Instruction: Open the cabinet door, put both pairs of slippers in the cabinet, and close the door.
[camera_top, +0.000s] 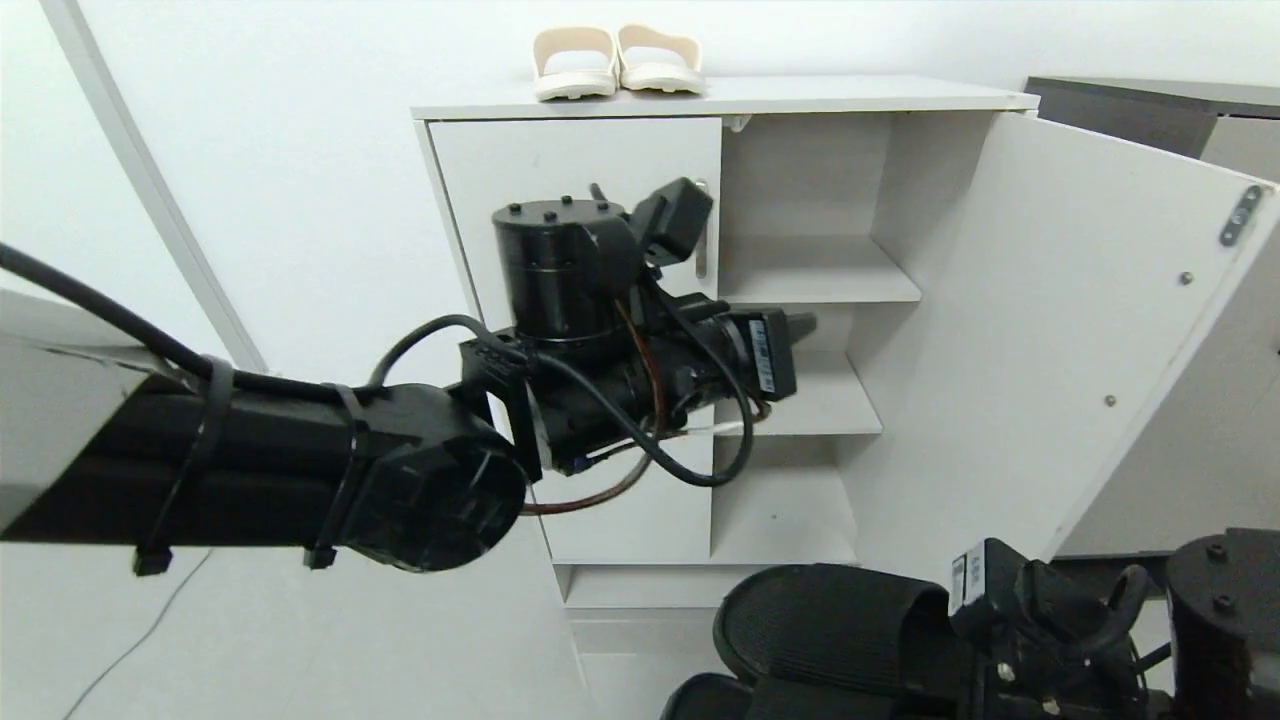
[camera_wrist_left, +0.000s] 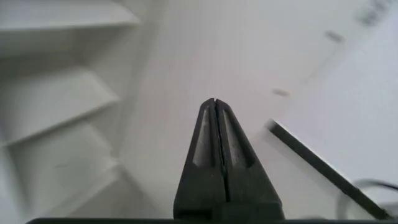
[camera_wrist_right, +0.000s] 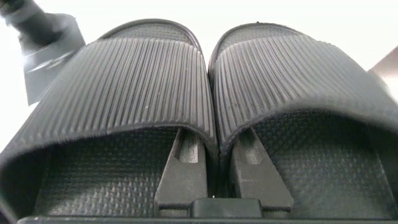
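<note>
The cabinet (camera_top: 850, 95) is white and stands against a pale wall; its right-hand door (camera_top: 1050, 330) is swung wide open, with its inner face and a small metal plate (camera_top: 1240, 215) near the upper corner in sight, while its left-hand door (camera_top: 560, 160) is closed, a slim handle (camera_top: 703, 240) at the edge next to the opening. Inside the open half of the cabinet two shelves (camera_top: 810, 285) lie one above the other over the bottom board. On top of the cabinet, above the closed door, a pair of cream slippers (camera_top: 615, 62) sits side by side, touching. The left gripper (camera_wrist_left: 214, 109) hangs in front of the cabinet's open half at about the level of the lower shelf, pointing across it toward the open door, its fingers pressed flat together with nothing between them. The black slippers (camera_wrist_right: 205, 93) are outside the cabinet, low down in front of the foot of the open door, held side by side. The right gripper (camera_wrist_right: 219, 163) has one finger under each ribbed strap and pinches the two adjoining side walls between them. A dark grey unit (camera_top: 1150, 110) stands behind the open door, beside the cabinet
</note>
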